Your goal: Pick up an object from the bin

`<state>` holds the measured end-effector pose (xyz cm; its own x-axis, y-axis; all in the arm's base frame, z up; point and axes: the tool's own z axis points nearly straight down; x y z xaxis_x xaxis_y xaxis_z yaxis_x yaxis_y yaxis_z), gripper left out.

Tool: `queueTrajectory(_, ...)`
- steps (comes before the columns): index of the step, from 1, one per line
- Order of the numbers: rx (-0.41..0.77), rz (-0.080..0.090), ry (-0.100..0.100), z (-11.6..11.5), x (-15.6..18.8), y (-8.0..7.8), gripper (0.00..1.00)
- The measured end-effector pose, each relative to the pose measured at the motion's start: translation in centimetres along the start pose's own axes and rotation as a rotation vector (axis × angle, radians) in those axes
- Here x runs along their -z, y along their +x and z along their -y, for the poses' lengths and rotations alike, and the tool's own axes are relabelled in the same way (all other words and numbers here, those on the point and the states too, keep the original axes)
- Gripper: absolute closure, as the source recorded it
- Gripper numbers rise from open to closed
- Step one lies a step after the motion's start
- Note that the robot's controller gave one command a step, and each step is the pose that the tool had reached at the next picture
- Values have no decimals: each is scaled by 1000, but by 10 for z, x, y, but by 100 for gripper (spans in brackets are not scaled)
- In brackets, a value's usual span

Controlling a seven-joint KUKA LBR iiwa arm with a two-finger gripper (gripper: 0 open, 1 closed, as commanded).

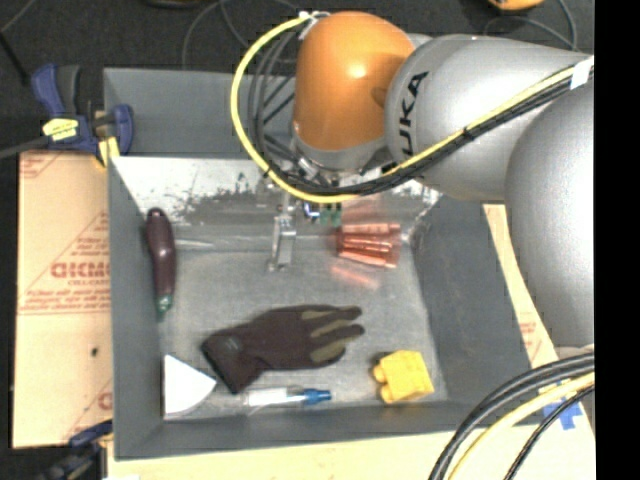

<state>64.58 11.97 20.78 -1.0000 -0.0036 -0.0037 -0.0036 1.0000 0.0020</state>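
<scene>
Presently we are seeing the gripper (283, 240) hanging over bare bin (225, 283) floor nr the back wall, just view-left of copper-coloured rods (367, 245); whether open or closed, we cannot tell. Dark glove (285, 340) is lying in front.

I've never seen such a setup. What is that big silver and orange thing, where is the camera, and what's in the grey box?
That is a robot arm, silver with an orange cover, reaching in from the right; the camera looks down from above. Its gripper hangs over bare floor near the back of the grey metal bin; I see nothing held in it. In the bin lie a dark purple toy eggplant, a copper-coloured ribbed piece, a dark brown glove, a yellow block, a white triangular scrap and a blue-tipped white pen.
</scene>
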Motion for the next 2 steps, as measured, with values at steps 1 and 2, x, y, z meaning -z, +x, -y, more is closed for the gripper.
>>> queueTrajectory(1,75,5,1,3,-28,18,0)
queueTrajectory(2,166,5,1,15,-87,42,0)
